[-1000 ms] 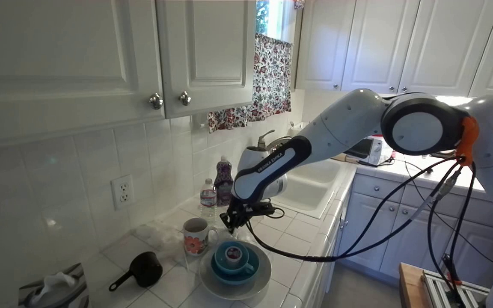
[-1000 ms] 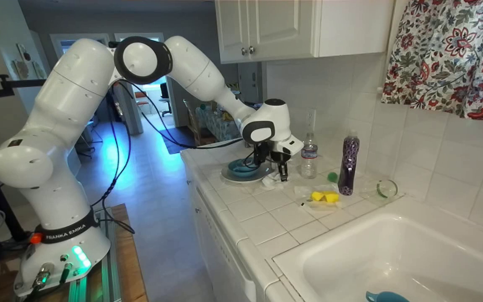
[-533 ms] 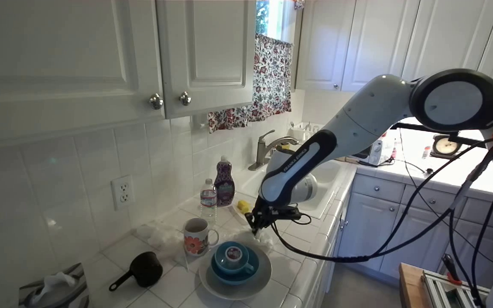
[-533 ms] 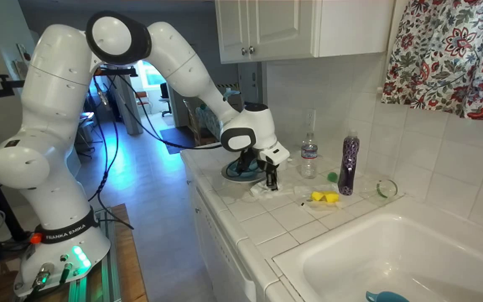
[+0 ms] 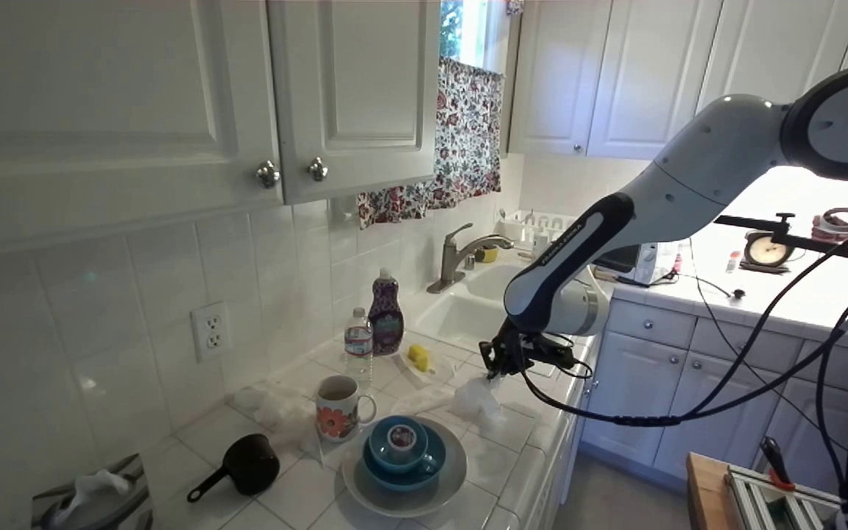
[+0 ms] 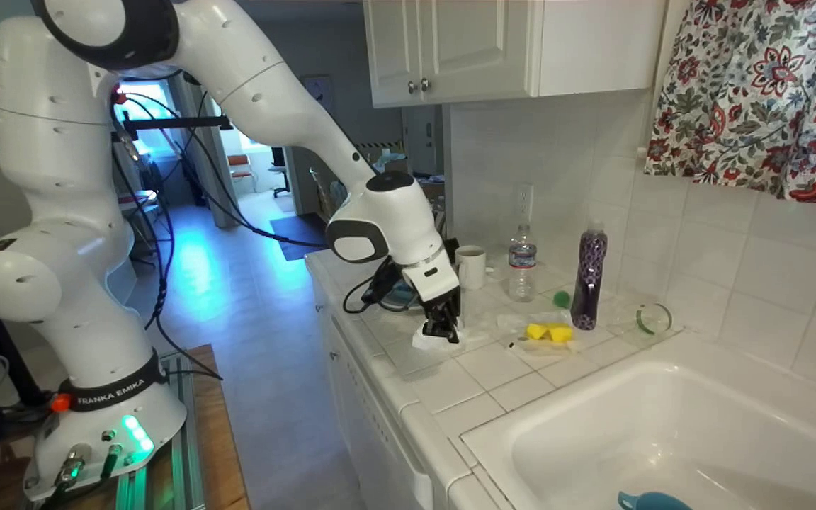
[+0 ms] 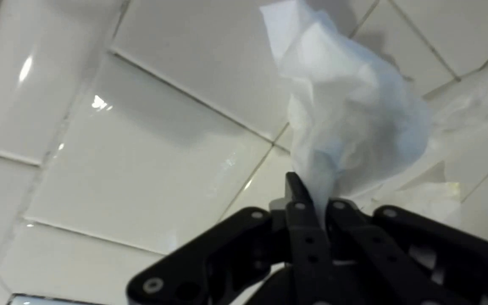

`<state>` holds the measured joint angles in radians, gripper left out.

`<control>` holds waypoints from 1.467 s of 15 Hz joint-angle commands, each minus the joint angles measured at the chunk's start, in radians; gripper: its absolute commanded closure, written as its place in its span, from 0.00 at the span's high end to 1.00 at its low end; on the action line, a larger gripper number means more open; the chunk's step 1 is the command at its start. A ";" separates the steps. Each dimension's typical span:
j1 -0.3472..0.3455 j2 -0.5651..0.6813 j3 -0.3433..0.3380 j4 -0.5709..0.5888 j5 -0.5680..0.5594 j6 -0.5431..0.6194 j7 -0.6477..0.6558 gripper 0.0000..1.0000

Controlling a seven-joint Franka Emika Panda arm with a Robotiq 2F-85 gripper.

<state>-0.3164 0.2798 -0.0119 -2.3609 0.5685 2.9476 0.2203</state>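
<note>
**Crumpled white tissue (image 7: pixel 354 106) pinched in the black two-finger gripper (image 7: pixel 318 197), hanging below it**

All around, white panelled cabinets (image 5: pixel 372 88), with a white curtain patterned in red flowers (image 5: pixel 468 136) farther along the wall. Beneath, a glossy white-tiled countertop (image 6: pixel 489 365), seamed with grout and rounded along the front edge. Reaching in over that front edge, a single white robot arm with black trim (image 6: pixel 259 85), the only one near the tissue. Set into the countertop, a white two-basin sink (image 5: pixel 457 320).

Well along from the sink, close to the front edge, a round grey plate (image 5: pixel 405 506) bearing a blue bowl (image 5: pixel 400 483) with a blue cup (image 5: pixel 383 428) inside. Toward the back edge, all upright: a tall purple soap bottle (image 5: pixel 386 327), a clear plastic water bottle (image 5: pixel 358 353), a white mug with an orange flower (image 5: pixel 336 408).

Between plate and sink, nearer the front edge than the back, the gripper: pointing down at a slant, closed, with a narrow fold of tissue caught in the pinch. Main relation: tissue beneath the gripper and toward the plate, long axis running out from the pinch into a loose bulge. Probably limp and light. Contact between lower end and tiles: unclear.

Smaller again, toward the back edge and well apart from the tissue, a lumpy yellow sponge (image 6: pixel 550 331).
</note>
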 commanded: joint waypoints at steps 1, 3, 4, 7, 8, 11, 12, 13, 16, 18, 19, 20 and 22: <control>-0.076 -0.056 0.013 -0.044 0.094 -0.010 -0.028 0.01; -0.107 -0.046 0.012 -0.033 0.119 -0.014 -0.027 0.01; -0.119 -0.046 0.010 -0.033 0.125 -0.014 -0.022 0.01; -0.154 -0.028 0.010 -0.017 0.158 -0.001 -0.010 0.01; -0.168 -0.024 0.009 -0.013 0.171 0.000 -0.008 0.01; -0.203 -0.008 0.003 0.006 0.209 -0.006 0.001 0.01; -0.214 -0.002 -0.002 0.014 0.215 -0.010 0.006 0.01; -0.226 0.007 -0.003 0.021 0.224 -0.013 0.009 0.01; -0.260 0.038 -0.007 0.053 0.228 -0.022 0.033 0.01; -0.276 0.062 -0.008 0.077 0.226 -0.039 0.053 0.28; -0.284 0.074 -0.004 0.088 0.231 -0.042 0.056 0.29; -0.288 0.080 -0.002 0.095 0.227 -0.047 0.064 0.35; -0.290 0.079 0.003 0.100 0.224 -0.052 0.073 0.49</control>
<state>-0.5955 0.3436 -0.0213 -2.2949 0.7647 2.9232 0.2778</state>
